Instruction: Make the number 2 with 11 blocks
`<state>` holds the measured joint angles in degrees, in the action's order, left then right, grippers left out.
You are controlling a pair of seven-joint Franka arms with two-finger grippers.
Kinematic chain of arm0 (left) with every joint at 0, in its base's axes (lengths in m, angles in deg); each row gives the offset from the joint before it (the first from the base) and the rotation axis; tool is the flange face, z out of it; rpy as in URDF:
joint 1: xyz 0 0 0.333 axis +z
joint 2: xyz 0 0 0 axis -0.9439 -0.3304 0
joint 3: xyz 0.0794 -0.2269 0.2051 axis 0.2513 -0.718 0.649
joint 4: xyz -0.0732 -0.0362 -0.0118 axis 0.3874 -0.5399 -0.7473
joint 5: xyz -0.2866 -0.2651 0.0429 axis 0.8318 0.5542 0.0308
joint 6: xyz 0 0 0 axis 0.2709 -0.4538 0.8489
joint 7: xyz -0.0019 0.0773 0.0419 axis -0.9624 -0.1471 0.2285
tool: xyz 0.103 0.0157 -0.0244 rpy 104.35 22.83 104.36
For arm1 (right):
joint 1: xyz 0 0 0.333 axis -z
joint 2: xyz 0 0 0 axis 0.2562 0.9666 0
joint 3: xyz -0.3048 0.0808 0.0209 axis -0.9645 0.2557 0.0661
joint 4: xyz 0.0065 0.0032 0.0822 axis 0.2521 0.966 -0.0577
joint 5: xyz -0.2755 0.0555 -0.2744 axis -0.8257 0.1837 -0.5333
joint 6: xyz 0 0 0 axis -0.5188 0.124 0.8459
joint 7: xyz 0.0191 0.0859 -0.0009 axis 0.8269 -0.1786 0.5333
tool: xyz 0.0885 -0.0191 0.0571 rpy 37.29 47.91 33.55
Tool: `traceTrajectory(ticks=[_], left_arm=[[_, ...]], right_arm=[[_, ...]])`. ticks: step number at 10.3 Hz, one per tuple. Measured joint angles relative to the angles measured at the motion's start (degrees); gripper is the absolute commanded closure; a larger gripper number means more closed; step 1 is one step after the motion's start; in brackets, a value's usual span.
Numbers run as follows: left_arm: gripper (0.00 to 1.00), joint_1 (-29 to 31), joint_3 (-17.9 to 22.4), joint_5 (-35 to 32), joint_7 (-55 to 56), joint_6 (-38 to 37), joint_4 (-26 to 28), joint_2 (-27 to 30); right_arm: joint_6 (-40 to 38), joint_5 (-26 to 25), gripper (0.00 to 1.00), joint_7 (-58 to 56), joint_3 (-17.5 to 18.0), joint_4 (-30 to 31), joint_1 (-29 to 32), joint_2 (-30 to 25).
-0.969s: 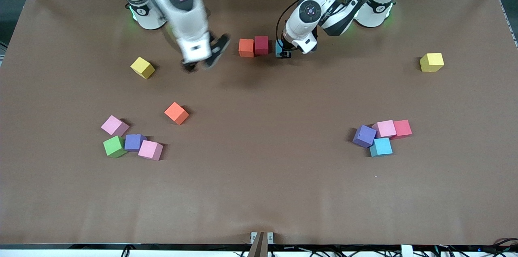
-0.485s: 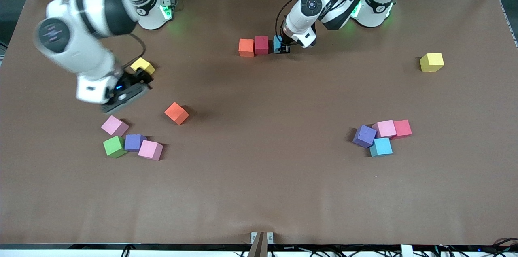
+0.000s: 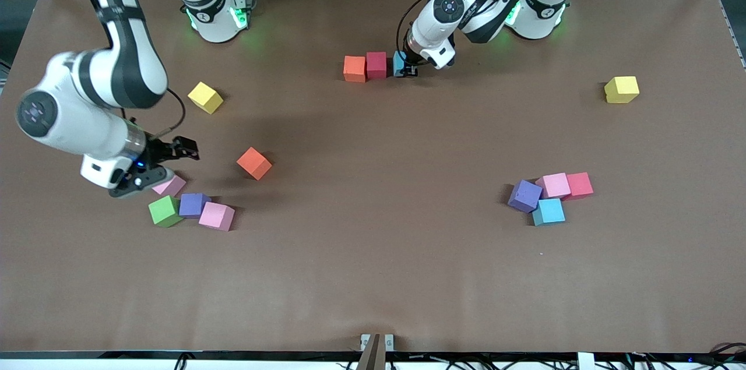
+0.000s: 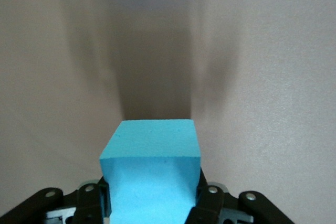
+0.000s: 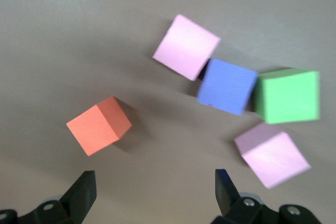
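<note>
An orange block point(image 3: 354, 69) and a red block point(image 3: 376, 64) stand side by side close to the robots' bases. Just short of the red one sits a light blue block point(image 3: 400, 63) point(image 4: 150, 182), and my left gripper point(image 3: 408, 70) point(image 4: 152, 203) is shut on it at table level. My right gripper point(image 3: 169, 169) point(image 5: 155, 192) hangs open and empty over a pink block point(image 3: 172, 187) point(image 5: 272, 152), part of a loose group with a green block point(image 3: 164, 210) point(image 5: 287, 95), a purple block point(image 3: 193, 204) point(image 5: 227, 86) and another pink block point(image 3: 216, 215) point(image 5: 186, 46). A second orange block point(image 3: 254, 162) point(image 5: 99, 125) lies apart beside them.
Toward the left arm's end of the table lies a cluster of a purple block point(image 3: 524, 195), a pink block point(image 3: 553, 185), a red block point(image 3: 579, 185) and a light blue block point(image 3: 548, 211). Two yellow cubes point(image 3: 205, 97) point(image 3: 621, 89) sit apart, one toward each end.
My right arm has swung away from the row at the table's middle, out over the loose group at its own end. The left gripper has brought the light blue block nearer to the red one.
</note>
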<state>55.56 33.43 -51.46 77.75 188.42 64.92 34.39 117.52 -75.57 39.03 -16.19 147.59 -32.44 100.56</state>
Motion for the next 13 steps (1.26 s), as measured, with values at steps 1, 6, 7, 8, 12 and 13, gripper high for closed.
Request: traceTrajectory(ticks=[1, 6, 7, 8, 12, 13], left_arm=[[0.50, -0.01, -0.03, 0.00, 0.00, 0.21, -0.01, -0.06], [0.49, -0.45, -0.41, 0.00, -0.01, 1.25, -1.10, -1.67], [0.47, -0.49, -0.41, 0.00, -0.03, 1.27, -1.44, -2.16], [0.45, -0.54, -0.41, 0.00, -0.06, 1.28, -1.68, -2.60], [0.36, -0.65, -0.41, -0.25, -0.58, 1.32, -2.31, -4.05], [0.29, -0.67, -0.41, -0.52, -0.61, 1.33, -2.34, -4.17]], right_arm=[[1.61, 0.30, 0.00, 0.49, 1.20, 0.15, -1.86, 1.18], [17.77, 0.25, 0.00, -1.50, 1.96, 6.47, -13.67, 3.17], [21.43, 0.24, 0.00, -4.96, 1.85, 7.85, -13.66, 3.64], [25.39, 0.25, 0.00, -8.36, 1.63, 9.56, -13.34, 4.39], [35.78, 0.29, 0.00, -13.86, 1.27, 16.86, -12.74, 5.88], [37.26, 0.30, 0.00, -13.86, 1.28, 18.06, -12.74, 5.82]])
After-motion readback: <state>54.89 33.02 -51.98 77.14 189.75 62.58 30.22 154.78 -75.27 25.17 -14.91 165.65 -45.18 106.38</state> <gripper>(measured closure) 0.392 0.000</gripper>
